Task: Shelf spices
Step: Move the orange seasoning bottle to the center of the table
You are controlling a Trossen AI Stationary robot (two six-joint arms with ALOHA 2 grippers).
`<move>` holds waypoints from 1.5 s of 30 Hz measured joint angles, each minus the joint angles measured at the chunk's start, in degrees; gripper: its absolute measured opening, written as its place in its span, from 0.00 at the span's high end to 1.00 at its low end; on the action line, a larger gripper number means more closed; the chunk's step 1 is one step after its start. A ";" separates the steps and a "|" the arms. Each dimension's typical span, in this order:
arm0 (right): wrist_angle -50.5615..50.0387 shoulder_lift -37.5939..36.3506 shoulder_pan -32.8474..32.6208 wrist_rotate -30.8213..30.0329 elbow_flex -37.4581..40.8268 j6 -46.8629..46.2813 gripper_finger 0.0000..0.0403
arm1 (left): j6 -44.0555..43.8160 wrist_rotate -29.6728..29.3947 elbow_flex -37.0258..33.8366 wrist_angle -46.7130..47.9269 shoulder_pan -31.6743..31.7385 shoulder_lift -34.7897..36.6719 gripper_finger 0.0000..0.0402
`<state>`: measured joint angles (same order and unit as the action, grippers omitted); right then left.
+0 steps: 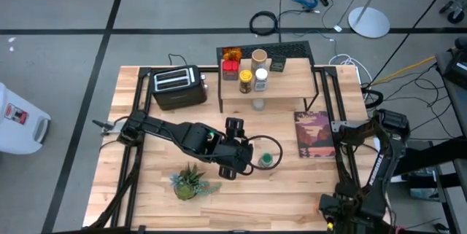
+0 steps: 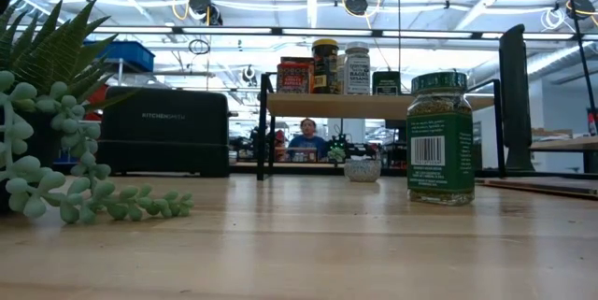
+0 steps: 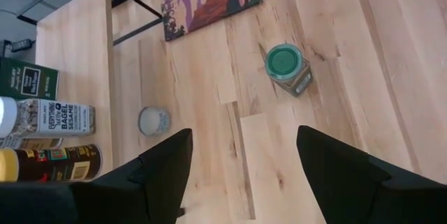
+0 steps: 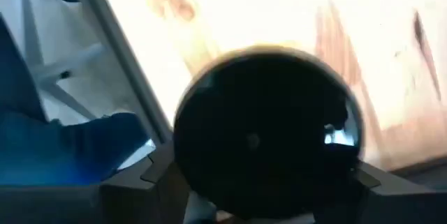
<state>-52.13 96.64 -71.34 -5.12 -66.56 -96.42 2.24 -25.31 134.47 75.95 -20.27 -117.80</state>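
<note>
Even overhead light, one blown-out wrist picture

From low down I see ceiling lamps (image 2: 353, 2) glaring white, the near desk (image 2: 299, 253) soft and unfocused; my right wrist picture is overexposed, blurred around a dark round shape (image 4: 265, 133).

The jar (image 1: 267, 160) on the table (image 1: 292, 197) is showing a green lid and, in the low view, a green label with a white barcode patch. The table is showing pale wood planks. On the light wooden shelf (image 1: 292, 81), one jar (image 1: 246, 81) is wearing a yellow lid, a shaker (image 1: 261, 79) a white cap, a tin (image 1: 230, 70) red, a square tin (image 1: 278, 64) dark green. The toaster (image 1: 177, 88) is looking black. The plant (image 1: 191, 181) is showing pale green leaves. The book (image 1: 314, 135) is showing purple, orange and pink scenery.
</note>
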 joint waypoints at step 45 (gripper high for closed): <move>-8.27 -6.68 31.61 -15.92 1.90 45.77 0.45 | 1.16 0.21 0.01 1.35 0.00 0.00 0.33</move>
<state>-60.40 89.96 -39.74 -21.04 -64.66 -50.65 3.40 -25.10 134.47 77.30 -20.27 -117.80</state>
